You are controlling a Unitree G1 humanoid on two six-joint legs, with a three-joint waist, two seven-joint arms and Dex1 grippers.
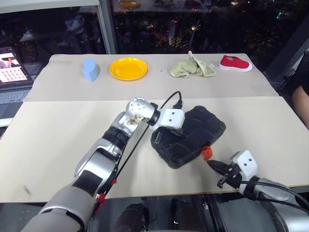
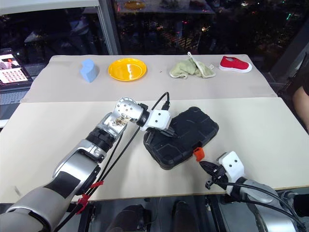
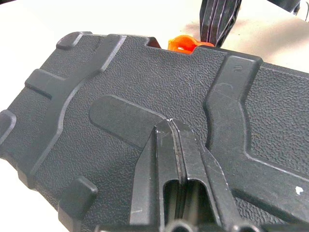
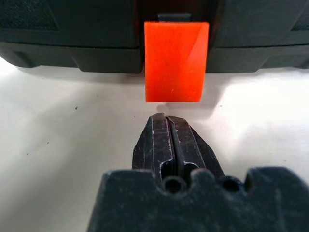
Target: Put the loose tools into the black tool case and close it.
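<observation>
Head views: a black moulded plastic tool case with rounded corners (image 1: 190, 137) lies closed and flat on the pale beige counter (image 1: 58, 130), set at an angle, its small orange latch (image 1: 206, 152) on the edge nearest the robot. The left tool (image 1: 170, 129), on a silver arm reaching in from the left, rests on the lid near the case's left end. The right tool (image 1: 216, 166), black-fingered with a white wrist block, sits low over the counter just in front of the latch, pointing at it, apart from it. Along the far side of the counter stand a light blue curved foam block (image 1: 90, 69), a round yellow plate (image 1: 128, 68), a crumpled pale green cloth (image 1: 192, 67) and a red slip-on shoe with a white sole (image 1: 235, 63). A screen with small pictures (image 1: 10, 70) shows at the far left edge, and a person's arm (image 1: 300, 104) at the right edge.

Left wrist view: the left tool's two black fingers (image 3: 166, 145) are pressed together, gripping nothing, tips touching the textured, ribbed lid of the case (image 3: 116, 82). The orange latch (image 3: 186, 43) peeks over the far edge, with the other tool's dark fingers (image 3: 218, 19) beyond it.

Right wrist view: the right tool (image 4: 166, 118) is closed and empty, its tips just short of the orange latch (image 4: 176, 60), which sticks out from the front wall of the case (image 4: 67, 48), above the pale counter (image 4: 58, 145).
</observation>
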